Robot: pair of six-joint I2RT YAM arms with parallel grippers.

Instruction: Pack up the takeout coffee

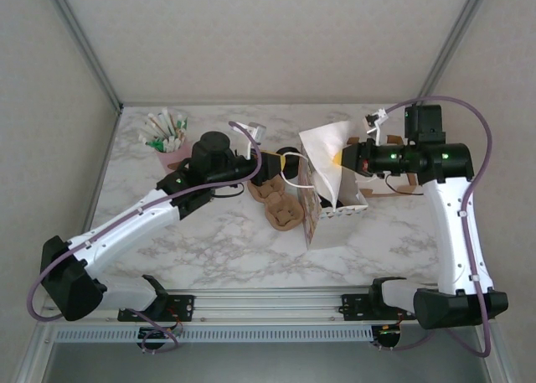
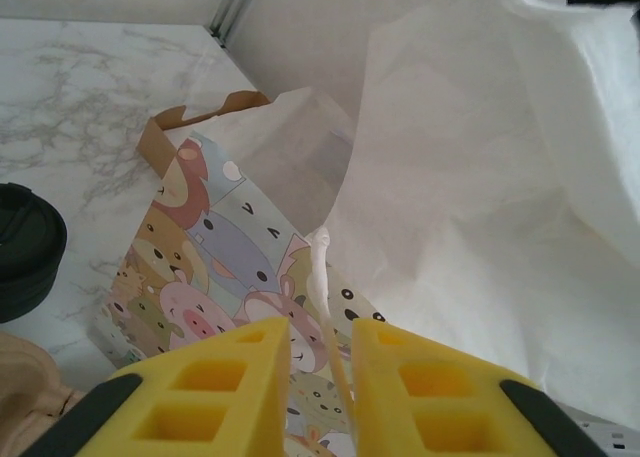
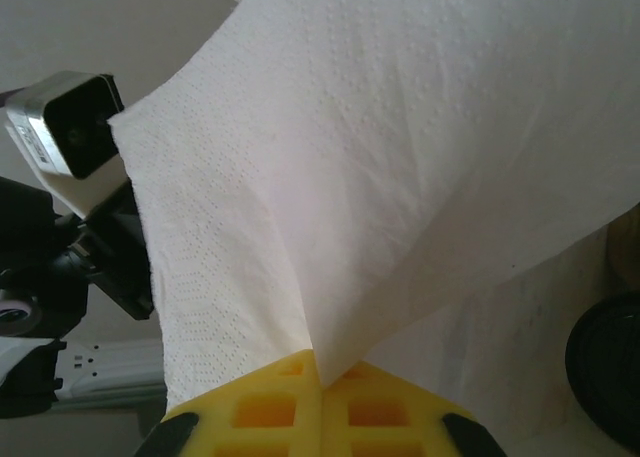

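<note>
On the table's middle, both grippers meet at a cartoon-printed bag [image 2: 215,257].
Left gripper [image 2: 320,329] stands a narrow gap apart around the bag's white handle. Right gripper [image 3: 322,362] is pressed together, pinching a napkin [image 3: 380,177] that drapes over the bag's mouth. Where the coffee sits I cannot tell; a black round thing [image 2: 25,242] beside the bag could be its lid. Pulp tray [image 1: 280,203] lies left of the bag, pink cup [image 1: 170,155] farther back. The table [image 1: 209,249] is marble, the walls [image 1: 268,39] pale.

The cartoon-printed paper bag [image 2: 220,267] looks smooth and faintly sheened; its handle is thin and white. Above the bag, the thin white paper napkin [image 3: 380,177] is matt with fine dotted embossing. Left of the bag, the brown moulded-pulp cup tray [image 1: 280,207] looks rough and dull. Under the bag, the marble-patterned tabletop [image 1: 209,249] is smooth.
</note>
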